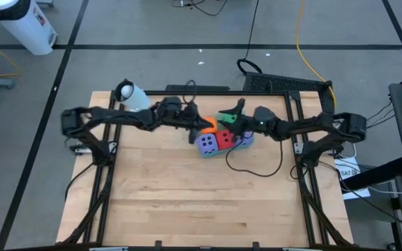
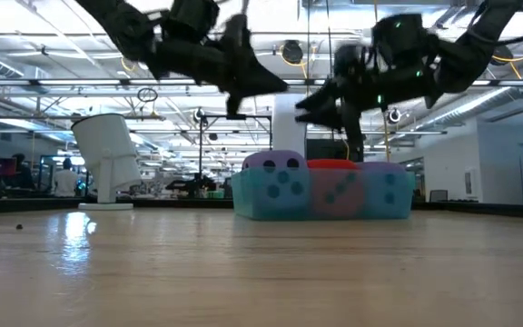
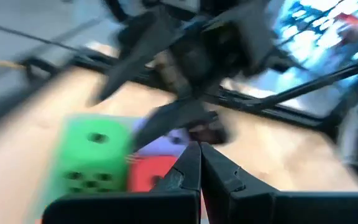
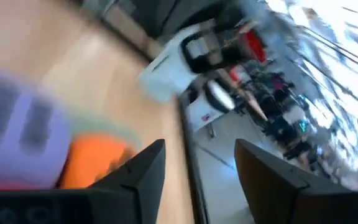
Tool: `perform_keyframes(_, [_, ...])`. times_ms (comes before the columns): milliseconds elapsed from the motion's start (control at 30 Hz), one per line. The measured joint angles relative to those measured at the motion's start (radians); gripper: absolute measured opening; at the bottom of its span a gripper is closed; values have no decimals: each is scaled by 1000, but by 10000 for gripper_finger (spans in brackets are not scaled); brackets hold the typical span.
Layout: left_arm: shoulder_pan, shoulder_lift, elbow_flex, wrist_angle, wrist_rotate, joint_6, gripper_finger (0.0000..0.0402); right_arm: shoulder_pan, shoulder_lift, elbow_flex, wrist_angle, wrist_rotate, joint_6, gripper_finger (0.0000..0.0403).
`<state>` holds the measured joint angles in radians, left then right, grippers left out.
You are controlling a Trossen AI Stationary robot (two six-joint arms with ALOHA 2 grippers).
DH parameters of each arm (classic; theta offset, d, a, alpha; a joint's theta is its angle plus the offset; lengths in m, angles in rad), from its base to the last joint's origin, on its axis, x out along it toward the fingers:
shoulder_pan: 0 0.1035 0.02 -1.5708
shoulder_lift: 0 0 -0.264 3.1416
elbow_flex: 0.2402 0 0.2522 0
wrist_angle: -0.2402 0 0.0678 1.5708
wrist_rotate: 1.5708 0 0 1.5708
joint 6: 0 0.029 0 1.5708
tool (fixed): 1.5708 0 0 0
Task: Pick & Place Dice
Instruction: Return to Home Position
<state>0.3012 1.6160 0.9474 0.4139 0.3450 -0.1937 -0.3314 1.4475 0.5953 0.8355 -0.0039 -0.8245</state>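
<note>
Wood tabletop (image 1: 187,202) is seen bare across the lower half of the high view, with a black cable (image 1: 257,167) looped right of centre. A pale blue see-through bin (image 2: 240,198) is set at the centre of the low view and just above centre in the high view.

All five dice are packed in it. A purple die (image 1: 206,143) is at the left, a red die (image 1: 225,139) in the middle and a second purple die (image 1: 243,139) at the right, touching in a row. An orange die (image 1: 209,125) and a green die (image 1: 227,117) are placed just above that row in the high view, partly covered by the arms. They lie behind the row, not on top of it.

The left gripper (image 1: 198,126) is held over the bin's upper left, clear of the dice in the low view. Its fingers (image 3: 188,168) are pressed together with nothing between. The right gripper (image 1: 232,113) is held over the bin's upper right, also clear, its fingers (image 4: 143,169) spread apart and empty.

A white container (image 1: 132,95) is stood at the table's upper left. A lit hall is seen beyond in the low view.
</note>
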Motion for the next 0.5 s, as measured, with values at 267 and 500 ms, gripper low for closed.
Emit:
perform_keyframes(267, [-28, -356, -15, -451, -290, 322, 0, -51, -300, 1, -153, -309, 576, 100])
perform_keyframes(500, [-37, -541, -57, -555, -232, 455, 0, -112, -519, 1, -383, -469, 918, 12])
